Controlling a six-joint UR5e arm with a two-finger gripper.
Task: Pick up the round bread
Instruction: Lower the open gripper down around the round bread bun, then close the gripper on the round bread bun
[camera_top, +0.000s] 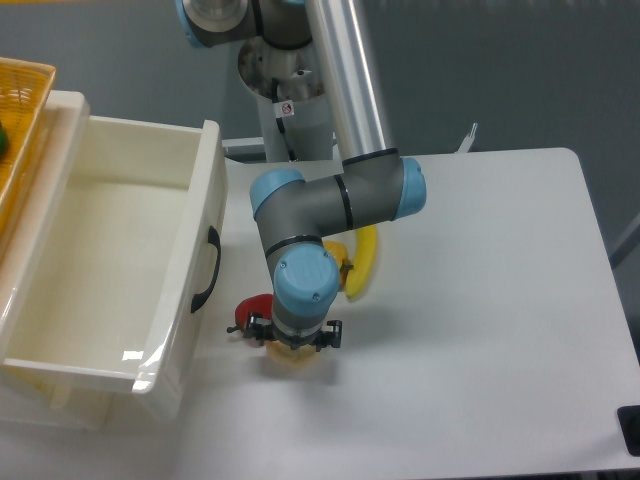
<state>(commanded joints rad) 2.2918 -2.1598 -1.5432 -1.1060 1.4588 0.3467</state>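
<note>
The round bread (291, 362) is a pale beige bun lying on the white table, mostly hidden under my gripper (295, 343). Only its front edge shows. The gripper points straight down over the bun, and the blue wrist hides the fingers. Black parts of the gripper stick out on the left and right of the bun. I cannot tell whether the jaws are touching the bun or how far apart they stand. The red bell pepper (253, 309) sits just left of the gripper.
A yellow-orange bell pepper (340, 262) and a long yellow piece (364, 262) lie behind the gripper, partly hidden by the arm. A large white open bin (195, 240) with a black handle stands at the left. A wicker basket (22, 100) is at the far left.
</note>
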